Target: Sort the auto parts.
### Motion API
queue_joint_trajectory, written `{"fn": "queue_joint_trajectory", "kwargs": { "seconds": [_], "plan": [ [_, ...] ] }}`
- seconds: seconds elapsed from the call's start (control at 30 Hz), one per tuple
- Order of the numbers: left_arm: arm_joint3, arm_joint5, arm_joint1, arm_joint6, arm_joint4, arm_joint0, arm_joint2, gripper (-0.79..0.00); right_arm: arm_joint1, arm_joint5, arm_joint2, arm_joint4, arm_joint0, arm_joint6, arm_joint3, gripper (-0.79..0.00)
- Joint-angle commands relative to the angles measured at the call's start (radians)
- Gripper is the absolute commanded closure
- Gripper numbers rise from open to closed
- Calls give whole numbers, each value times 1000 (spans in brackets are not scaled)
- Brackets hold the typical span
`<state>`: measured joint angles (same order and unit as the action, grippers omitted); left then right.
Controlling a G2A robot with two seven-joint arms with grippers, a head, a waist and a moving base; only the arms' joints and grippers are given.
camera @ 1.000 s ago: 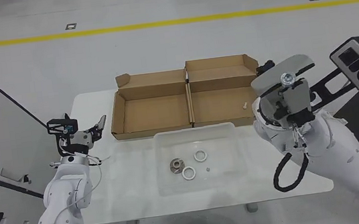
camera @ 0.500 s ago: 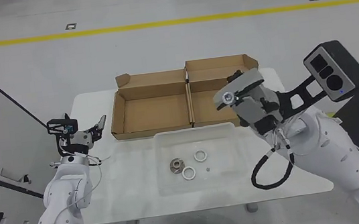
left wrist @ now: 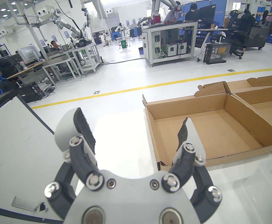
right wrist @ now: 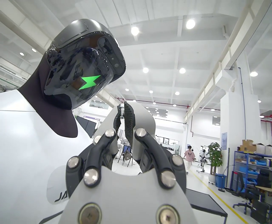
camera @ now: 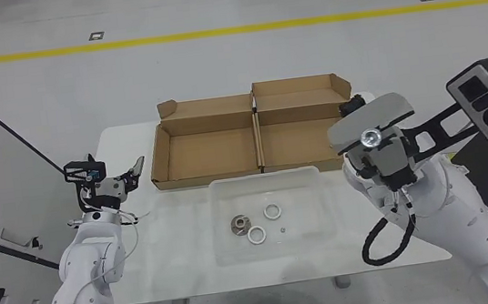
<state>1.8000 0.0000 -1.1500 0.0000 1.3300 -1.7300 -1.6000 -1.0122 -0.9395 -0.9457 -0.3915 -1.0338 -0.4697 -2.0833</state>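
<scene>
Overhead, the right gripper [camera: 370,138] sat right of centre in the top view, raised and turned up toward the camera beside the right end of the right cardboard box [camera: 297,136]. Its wrist view showed the fingers pinched together on a small silver threaded bolt [right wrist: 121,109], held at the fingertips.

At the left of the frame the left gripper [camera: 132,172] hung over the left margin of the white table [camera: 174,252], fingers spread wide with nothing between them, near the left cardboard box [camera: 205,152] but apart from it.

Both boxes lay open side by side, touching, at the table's far side. Just below them in the frame stood a clear tray [camera: 261,178]. Inside lay a metal flanged part [camera: 236,223], a white ring [camera: 271,211] to its right, a second white ring [camera: 257,235] lower down, and a tiny piece [camera: 286,229] too small to tell.
</scene>
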Motion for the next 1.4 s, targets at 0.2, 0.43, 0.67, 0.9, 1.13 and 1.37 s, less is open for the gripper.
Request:
{"fn": "queue_joint_trajectory", "kwargs": {
  "seconds": [0.2,0.43,0.67,0.9,1.13,1.37],
  "plan": [
    [0,0,0,0,0,0,0,-785,0,0,0,0,0,0,0,0],
    [0,0,0,0,0,0,0,-785,0,0,0,0,0,0,0,0],
    [0,0,0,0,0,0,0,-785,1,22,-12,1,-10,32,9,0],
    [0,0,0,0,0,0,0,-785,38,-41,-195,61,-57,253,146,0],
    [0,0,0,0,0,0,0,-785,87,-73,-325,160,-30,583,287,0],
    [0,0,0,0,0,0,0,-785,101,-73,-272,191,123,843,433,0]
  ]
}}
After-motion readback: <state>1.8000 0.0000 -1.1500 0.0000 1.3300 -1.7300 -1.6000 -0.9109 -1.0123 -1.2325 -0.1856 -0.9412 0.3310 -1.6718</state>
